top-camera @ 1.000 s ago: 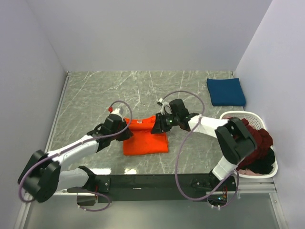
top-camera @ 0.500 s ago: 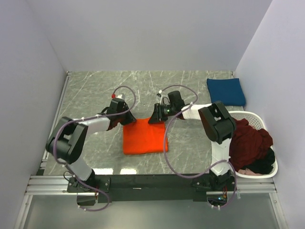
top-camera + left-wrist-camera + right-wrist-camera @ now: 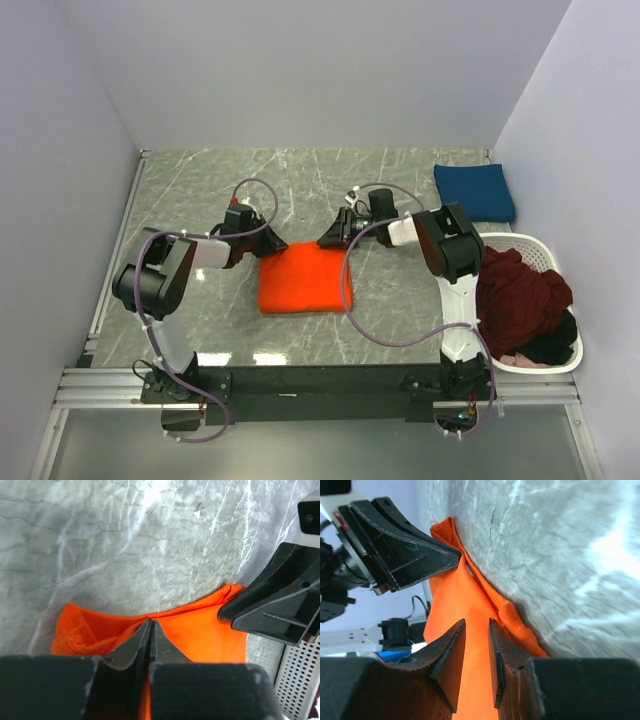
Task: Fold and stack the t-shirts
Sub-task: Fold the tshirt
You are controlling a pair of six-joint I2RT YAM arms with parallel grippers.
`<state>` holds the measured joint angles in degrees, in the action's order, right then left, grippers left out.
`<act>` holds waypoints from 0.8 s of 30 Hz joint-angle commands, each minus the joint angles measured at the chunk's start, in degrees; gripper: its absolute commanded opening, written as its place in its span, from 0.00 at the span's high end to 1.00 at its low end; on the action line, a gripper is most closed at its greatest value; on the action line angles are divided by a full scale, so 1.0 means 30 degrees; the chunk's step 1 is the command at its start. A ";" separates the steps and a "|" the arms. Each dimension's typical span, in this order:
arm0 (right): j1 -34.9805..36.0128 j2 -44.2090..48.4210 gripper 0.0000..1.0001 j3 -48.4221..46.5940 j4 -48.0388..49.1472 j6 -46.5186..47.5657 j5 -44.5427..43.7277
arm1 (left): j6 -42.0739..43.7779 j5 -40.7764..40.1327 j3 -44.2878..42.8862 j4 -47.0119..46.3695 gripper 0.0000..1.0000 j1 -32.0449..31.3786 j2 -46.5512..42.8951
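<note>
The bright orange t-shirt (image 3: pixel 303 285) lies folded into a rectangle at the table's middle. My left gripper (image 3: pixel 262 245) sits at its far left corner. In the left wrist view its jaws (image 3: pixel 150 622) are shut, and the shirt's far edge (image 3: pixel 200 630) puckers into their tips. At the far right corner, my right gripper (image 3: pixel 333 240) hovers with its jaws (image 3: pixel 476 621) a little apart, orange cloth (image 3: pixel 470 605) showing below the gap. A navy blue t-shirt (image 3: pixel 474 192) lies folded at the back right. Maroon (image 3: pixel 525 295) and black (image 3: pixel 550 345) t-shirts are heaped in the basket.
The white oval basket (image 3: pixel 530 368) stands at the right edge, close to the right arm's base. Walls enclose the marble table (image 3: pixel 200 190) on the left, back and right. Each wrist view shows the other gripper close by across the shirt's far edge.
Both grippers have moved from above the shirt to its far corners. The left jaws have closed. Both arms have swung their elbows upward.
</note>
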<state>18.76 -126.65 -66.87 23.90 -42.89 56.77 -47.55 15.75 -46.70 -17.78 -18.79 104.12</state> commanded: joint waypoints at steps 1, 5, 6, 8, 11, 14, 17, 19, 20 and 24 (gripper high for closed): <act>-0.0688 -0.0147 0.67 0.0639 0.1027 -0.0789 -0.0789 | 0.0147 -0.0386 0.0654 0.0505 0.93 0.0723 -0.0075; -0.0981 0.0758 0.67 0.1049 0.0911 -0.0819 -0.0994 | 0.0350 -0.0708 0.0508 0.1004 0.91 0.1105 -0.1244; -0.0981 0.0994 0.67 0.1166 0.0736 -0.0761 -0.0995 | 0.0439 -0.0853 0.0333 0.1179 0.90 0.1135 -0.1451; -0.0981 0.1927 0.67 0.1371 0.0588 -0.0731 -0.1024 | 0.0673 -0.1117 0.0040 0.1910 0.88 0.1164 -0.2124; -0.0981 0.3131 0.67 0.1577 -0.0142 -0.0410 -0.1550 | 0.0966 -0.1616 -0.0371 0.2788 0.83 0.1164 -0.3413; -0.0981 0.4684 0.67 0.1928 -0.0613 -0.0233 -0.1960 | 0.1230 -0.2259 -0.0401 0.3405 0.75 0.1164 -0.4961; -0.0923 0.6177 0.67 0.2892 -0.0263 -0.0555 -0.2108 | 0.1143 -0.2583 0.0124 0.3701 0.69 0.1164 -0.6631; -0.0748 0.6561 0.67 0.3275 0.0147 -0.0731 -0.2108 | 0.0968 -0.2351 0.0856 0.3233 0.66 0.1135 -0.7599; -0.0631 0.6736 0.67 0.3538 0.0235 -0.0731 -0.2137 | 0.0706 -0.1943 0.1149 0.2942 0.65 0.1135 -0.7809; -0.0220 0.6330 0.68 0.3891 0.0906 -0.0876 -0.2226 | 0.0235 -0.1003 0.2496 0.1447 0.67 0.1106 -0.7695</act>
<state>16.99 -107.44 -56.69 24.08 -45.17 50.96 -46.19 10.55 -42.02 -10.63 -15.31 80.27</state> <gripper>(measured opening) 0.323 0.341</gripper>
